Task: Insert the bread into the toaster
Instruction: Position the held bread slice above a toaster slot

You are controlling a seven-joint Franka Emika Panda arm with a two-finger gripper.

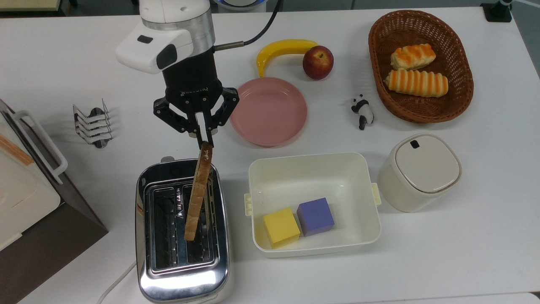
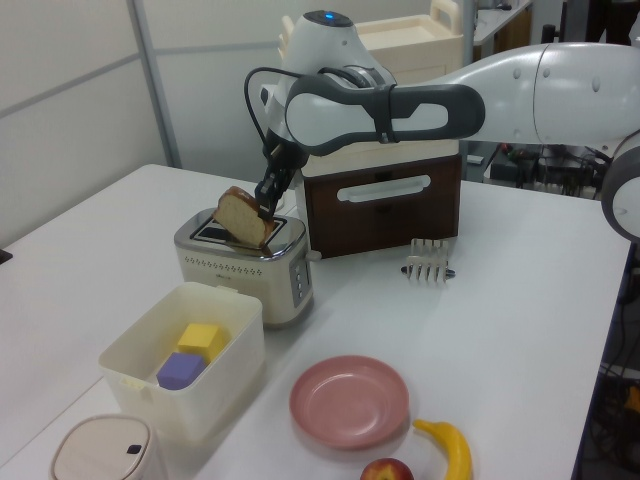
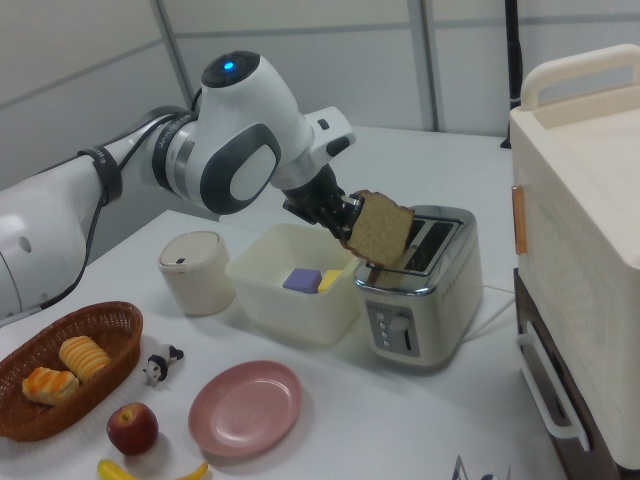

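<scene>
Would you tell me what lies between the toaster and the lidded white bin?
In the top view, the white tub holding two cubes sits between the toaster and the bin.

The one piece of writing I can make out is the brand "ROBOTIQ" in pale letters across the black body of my gripper (image 1: 203,141), seen in the top view at about 12 o'clock from the toaster (image 1: 182,230); its first letters are hard to make out. I can read no other words, numbers or signs on anything around me.
</scene>
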